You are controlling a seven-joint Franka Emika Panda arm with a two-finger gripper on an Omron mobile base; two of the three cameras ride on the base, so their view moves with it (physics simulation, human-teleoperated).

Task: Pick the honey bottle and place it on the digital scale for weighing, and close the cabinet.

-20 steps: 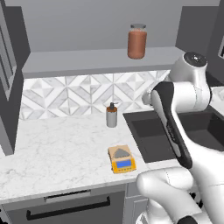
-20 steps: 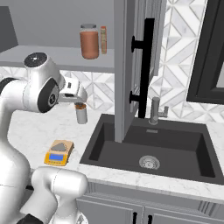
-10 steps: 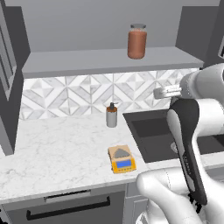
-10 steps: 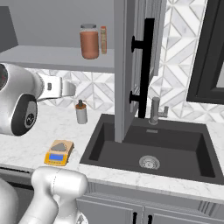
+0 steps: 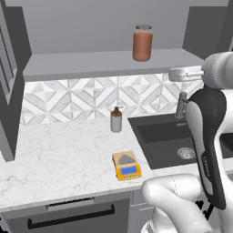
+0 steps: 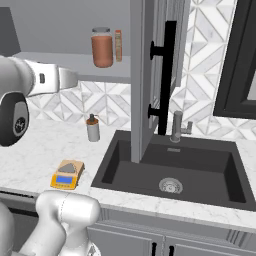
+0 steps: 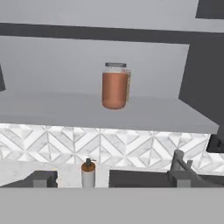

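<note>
The honey bottle (image 7: 115, 86) stands on the open cabinet's shelf (image 5: 109, 63), well above the digital scale (image 5: 127, 165) on the surface. The fingers (image 7: 43, 178) are spread wide, empty, well short of it. A hasty reach could tip the bottle or clip the open door (image 6: 156, 75).

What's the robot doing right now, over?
Gripper open, empty, facing the shelf. Honey bottle upright on the cabinet shelf, untouched; digital scale bare on the counter. Cabinet door open. Nothing between gripper and bottle.

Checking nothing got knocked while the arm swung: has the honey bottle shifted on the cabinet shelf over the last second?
No. The honey bottle stands at the same spot on the cabinet shelf, above the pump dispenser.
</note>
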